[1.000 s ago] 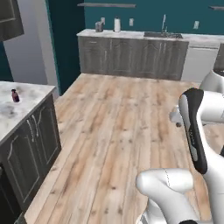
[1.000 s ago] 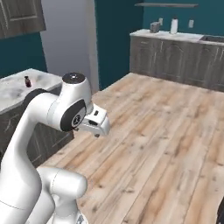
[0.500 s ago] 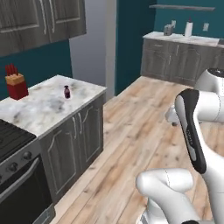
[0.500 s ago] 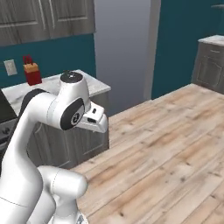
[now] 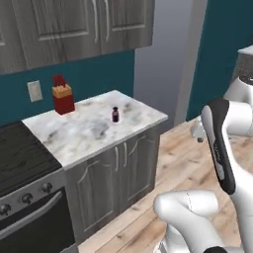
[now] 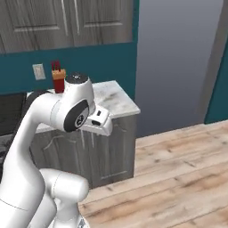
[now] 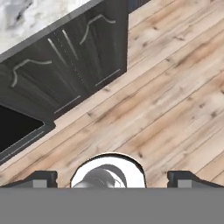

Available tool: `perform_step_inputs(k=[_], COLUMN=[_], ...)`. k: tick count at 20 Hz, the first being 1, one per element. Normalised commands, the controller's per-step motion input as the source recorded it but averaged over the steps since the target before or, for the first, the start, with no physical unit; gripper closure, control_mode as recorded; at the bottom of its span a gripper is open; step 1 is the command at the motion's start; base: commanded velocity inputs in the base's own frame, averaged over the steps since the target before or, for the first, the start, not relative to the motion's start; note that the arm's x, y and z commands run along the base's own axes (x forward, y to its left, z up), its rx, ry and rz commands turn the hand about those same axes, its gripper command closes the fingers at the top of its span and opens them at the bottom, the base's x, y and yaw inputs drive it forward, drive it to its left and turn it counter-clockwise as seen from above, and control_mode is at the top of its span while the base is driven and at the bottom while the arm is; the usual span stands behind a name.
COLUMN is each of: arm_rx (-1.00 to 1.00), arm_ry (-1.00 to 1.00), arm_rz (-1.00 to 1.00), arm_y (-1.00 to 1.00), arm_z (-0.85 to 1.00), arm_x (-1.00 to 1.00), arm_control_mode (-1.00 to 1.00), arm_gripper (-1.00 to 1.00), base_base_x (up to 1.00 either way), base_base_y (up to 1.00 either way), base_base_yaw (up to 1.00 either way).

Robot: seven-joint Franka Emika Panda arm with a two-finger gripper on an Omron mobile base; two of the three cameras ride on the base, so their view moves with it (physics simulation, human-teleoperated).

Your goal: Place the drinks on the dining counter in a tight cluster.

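two dark fingertips of your gripper [image 7: 112,178] stand far apart at the bottom of the hand view, jaws spread wide with nothing between them, hanging over the pale wood-plank floor [image 7: 175,96]. beyond the floor you face dark grey cabinet doors [image 5: 116,175] under a small white-grey marble counter [image 5: 89,131], with the black stove [image 5: 22,168] just beside it on the left. one short dark-maroon bottle [image 5: 115,114] stands upright on that marble top, alone, toward its far right part. a red knife block [image 5: 63,95] sits well apart from the bottle, at the back by the teal wall [image 5: 94,74], near a white wall socket [image 5: 34,91]. grey upper cabinets [image 5: 74,24] hang above.
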Motion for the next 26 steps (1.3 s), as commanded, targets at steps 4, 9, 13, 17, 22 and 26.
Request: perform_step_inputs(k=[4, 9, 13, 17, 22, 26], arm_rx=[0.0, 0.0, 0.0, 0.0, 0.0, 0.0], arm_ry=[0.0, 0.0, 0.0, 0.0, 0.0, 0.0], arm_rz=[0.0, 0.0, 0.0, 0.0, 0.0, 0.0], arm_y=[0.0, 0.0, 0.0, 0.0, 0.0, 0.0], arm_z=[0.0, 0.0, 0.0, 0.0, 0.0, 0.0], arm_x=[0.0, 0.0, 0.0, 0.0, 0.0, 0.0], arm_control_mode=[1.0, 1.0, 1.0, 1.0, 1.0, 1.0], arm_gripper=[-1.0, -1.0, -1.0, -1.0, -1.0, -1.0], base_base_x=[1.0, 0.98, 0.87, 0.22, 0.33, 0.89], base_base_y=[-0.06, -0.6, -0.92, -0.28, 0.1, 0.06], base_base_yaw=[0.8, 0.52, 0.23, 0.08, 0.14, 0.23])
